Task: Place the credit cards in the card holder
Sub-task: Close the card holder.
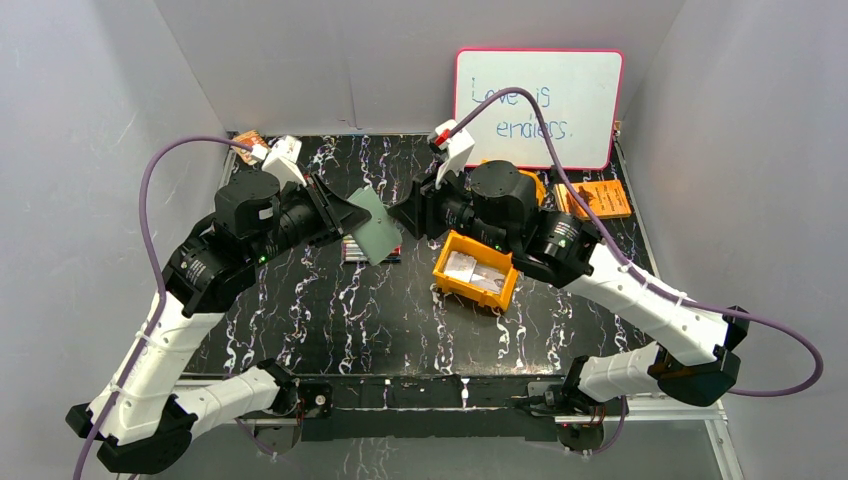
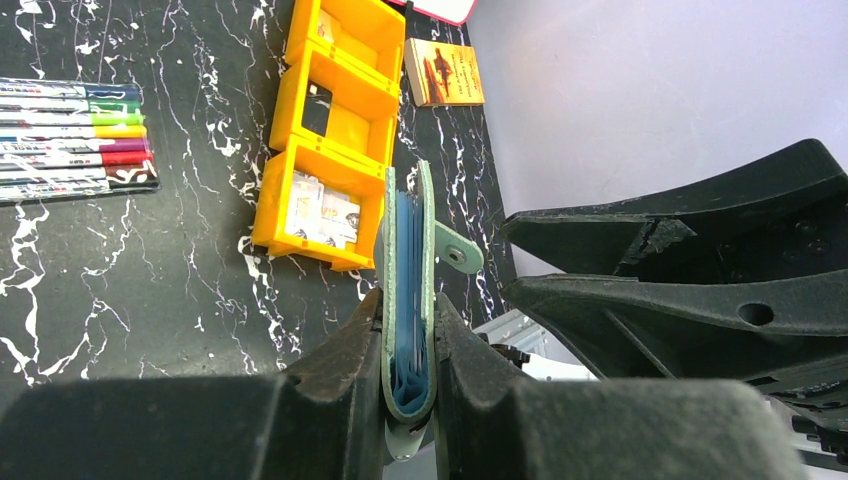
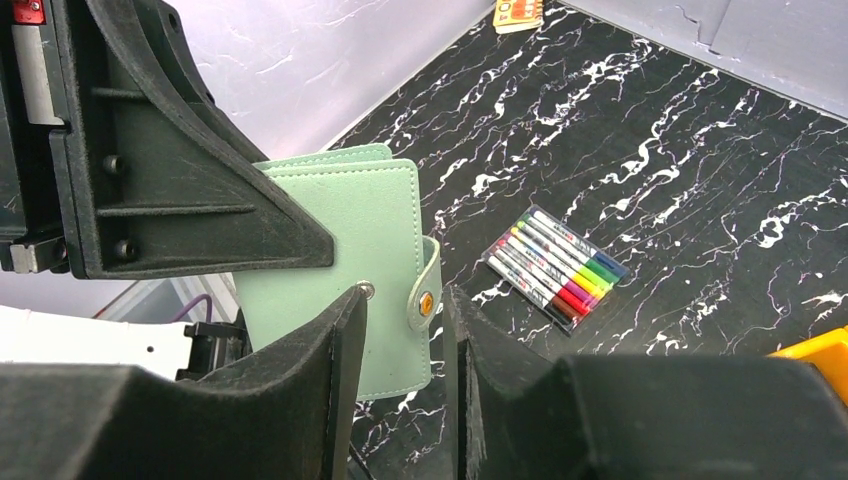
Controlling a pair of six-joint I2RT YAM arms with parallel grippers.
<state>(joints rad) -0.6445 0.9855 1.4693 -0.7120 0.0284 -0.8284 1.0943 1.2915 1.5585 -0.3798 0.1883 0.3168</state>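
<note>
Left claw (image 2: 410,308), lower centre of left wrist view: clamped on small grey-green folding card holder (image 2: 408,250), held aloft edge-up, likely to present snap tab (image 2: 455,252). Right claw (image 3: 405,300): jaws parted, straddling tab. Pale credit cards (image 2: 322,208) in orange plastic bin (image 2: 285,110), upper centre.

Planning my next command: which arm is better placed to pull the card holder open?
Probably right: the right tool, open, flanks the loose tab; the left tool is clamping the card holder shut.
</note>
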